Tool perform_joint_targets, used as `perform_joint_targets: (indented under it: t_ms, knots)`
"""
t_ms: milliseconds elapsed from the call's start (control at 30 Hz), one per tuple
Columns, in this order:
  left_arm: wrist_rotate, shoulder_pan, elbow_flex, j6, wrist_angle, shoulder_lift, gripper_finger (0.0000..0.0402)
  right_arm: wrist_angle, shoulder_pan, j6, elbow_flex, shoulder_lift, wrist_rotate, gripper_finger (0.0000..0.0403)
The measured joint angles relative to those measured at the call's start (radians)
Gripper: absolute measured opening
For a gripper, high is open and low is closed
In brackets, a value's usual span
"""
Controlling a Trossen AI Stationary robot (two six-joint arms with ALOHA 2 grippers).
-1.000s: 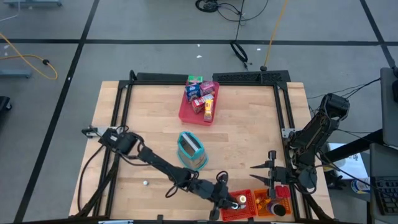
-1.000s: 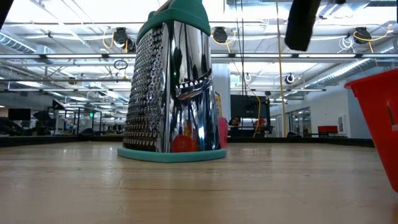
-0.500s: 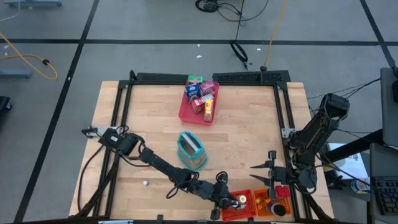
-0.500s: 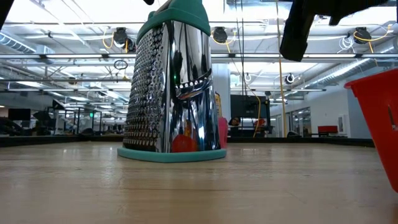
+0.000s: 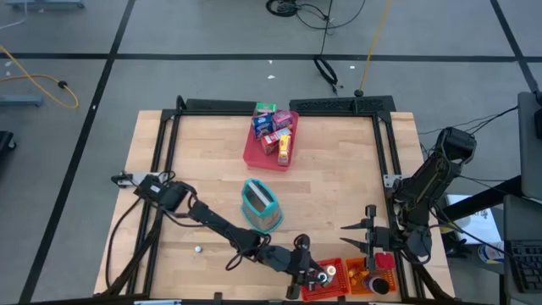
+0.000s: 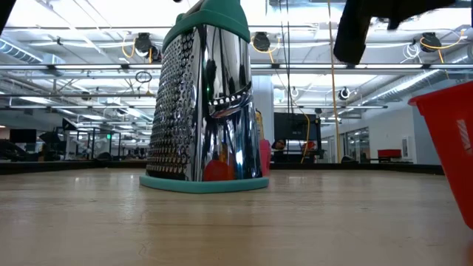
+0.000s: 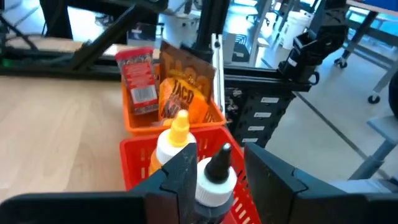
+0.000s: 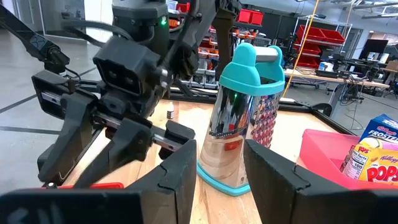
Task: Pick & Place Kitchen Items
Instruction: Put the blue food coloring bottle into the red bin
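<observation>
My left gripper hangs open over the red bin at the table's near edge. A white bottle with a black cap stands between its fingers, lower part hidden by the gripper. A gap shows between the bottle and one finger. A yellow-capped bottle stands in the same bin. The orange bin beside it holds a red packet and a taco packet. More packets lie on the pink tray. My right gripper waits open at the right. My left gripper has the black-capped bottle's neck between its open fingers, which come level from the table's left. One finger lies close against the bottle; I cannot tell whether it touches. The other stands apart from it.
A steel grater with a teal top stands upright mid-table, just behind my left arm. A tiny white bottle with a dark cap stands near the front left. Black rails frame the wooden table. Bare wood lies between the grater and the right rail.
My left gripper has opened over the red bin: in the low view its dark finger has shifted sideways and more of the gripper shows beside it. The arm itself has stayed in place.
</observation>
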Motion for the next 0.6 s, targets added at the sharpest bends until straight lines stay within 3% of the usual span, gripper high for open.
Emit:
perform_joint_targets:
  t_ms: [200,333,600]
  knots:
    - [-0.001,-0.037,-0.002,0.045,-0.042,-0.041,0.0135,0.000,0.000,0.000,0.000,0.000,-0.002,0.0125]
    - [-0.045,-0.066,-0.002,0.046,-0.194,-0.115,0.0136,-0.001,0.000,0.002,0.000,0.000,-0.002,0.0125]
    - [-0.348,-0.171,-0.001,-0.058,-0.600,-0.224,0.0136,-0.001,0.000,0.007,0.000,0.000,-0.003,0.0125]
